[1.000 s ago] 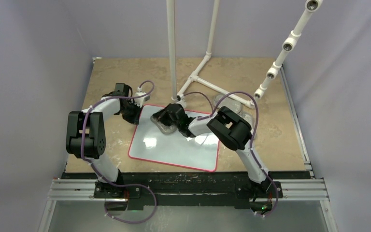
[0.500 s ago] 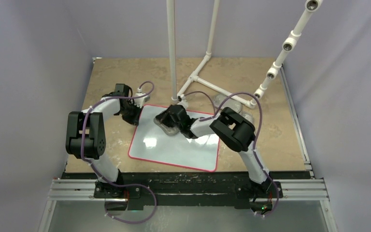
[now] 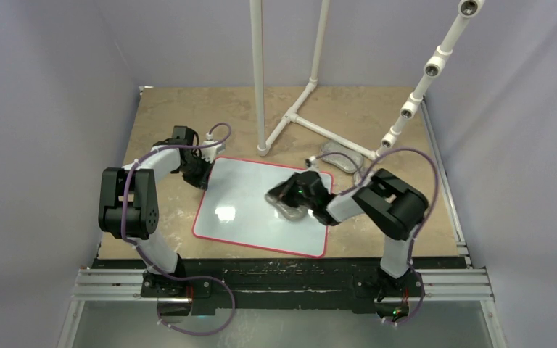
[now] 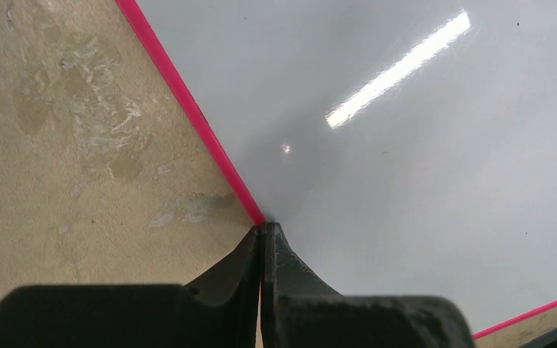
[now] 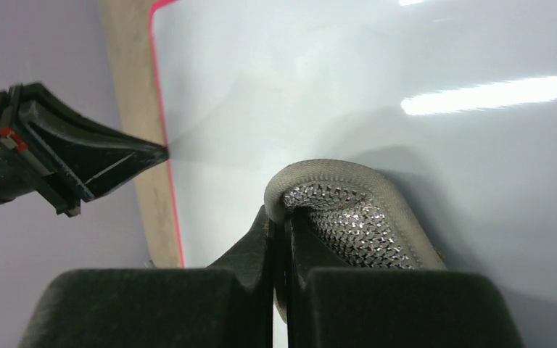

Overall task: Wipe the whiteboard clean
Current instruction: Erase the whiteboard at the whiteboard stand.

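Beige mottled table (image 3: 188,109) — whiteboard (image 3: 246,217) flat on it, white pipe frame (image 3: 330,133) behind.

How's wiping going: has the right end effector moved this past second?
Yes: the right end effector, gripping the pad, slid right across the whiteboard, away from the upright pipe's foot.

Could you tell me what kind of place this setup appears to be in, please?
Probably a lab robot test cell: plain walls box in a tan tabletop, a white PVC pipe frame stands at the back, and an aluminium rail runs along the near edge.
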`<state>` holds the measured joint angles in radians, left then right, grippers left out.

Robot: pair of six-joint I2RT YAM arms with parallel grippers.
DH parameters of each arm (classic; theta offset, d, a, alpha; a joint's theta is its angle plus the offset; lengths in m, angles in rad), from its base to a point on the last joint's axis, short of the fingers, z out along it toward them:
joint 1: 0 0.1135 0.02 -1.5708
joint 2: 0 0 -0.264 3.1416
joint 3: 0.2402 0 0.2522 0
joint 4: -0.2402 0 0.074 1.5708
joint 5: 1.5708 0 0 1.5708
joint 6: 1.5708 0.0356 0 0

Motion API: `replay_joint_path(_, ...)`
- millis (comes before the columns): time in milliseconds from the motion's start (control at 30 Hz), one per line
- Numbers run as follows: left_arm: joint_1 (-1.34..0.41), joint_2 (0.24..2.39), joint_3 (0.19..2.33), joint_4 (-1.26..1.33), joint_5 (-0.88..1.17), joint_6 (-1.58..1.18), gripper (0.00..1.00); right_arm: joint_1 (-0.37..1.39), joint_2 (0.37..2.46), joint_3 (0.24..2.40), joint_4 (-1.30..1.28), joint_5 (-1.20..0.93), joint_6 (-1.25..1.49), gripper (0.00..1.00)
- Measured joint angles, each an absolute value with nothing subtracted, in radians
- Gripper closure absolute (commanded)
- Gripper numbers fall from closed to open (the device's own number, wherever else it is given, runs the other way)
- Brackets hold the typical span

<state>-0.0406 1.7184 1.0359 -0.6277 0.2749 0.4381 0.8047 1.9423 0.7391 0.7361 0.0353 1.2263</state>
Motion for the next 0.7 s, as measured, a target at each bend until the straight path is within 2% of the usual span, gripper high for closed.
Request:
replay_joint_path(100, -0.041, 1.717, 1.036, -0.628, 0.273, 0.438, 1.0, 0.738, 1.777, 0.569, 0.691, 0.047, 1.213, 1.0)
replay_joint_path(167, -0.041, 1.716, 1.035, -0.631, 0.272, 0.438, 1.0, 0.733, 1.736, 0.54, 0.662, 0.065, 1.186, 1.0)
replay_joint_path(367, -0.041, 1.716, 1.035, -0.641, 0.271, 0.438, 1.0, 0.795, 1.832, 0.682, 0.635, 0.042, 1.069, 1.0)
replay_joint_path(500, -0.041, 1.716, 1.035, -0.645, 0.27, 0.437, 1.0, 0.906, 1.937, 0.814, 0.645, -0.071, 0.973, 1.0)
replay_joint_path(700, -0.041, 1.716, 1.035, -0.648, 0.269, 0.437, 1.0, 0.977, 1.937, 0.8, 0.643, -0.243, 0.889, 1.0)
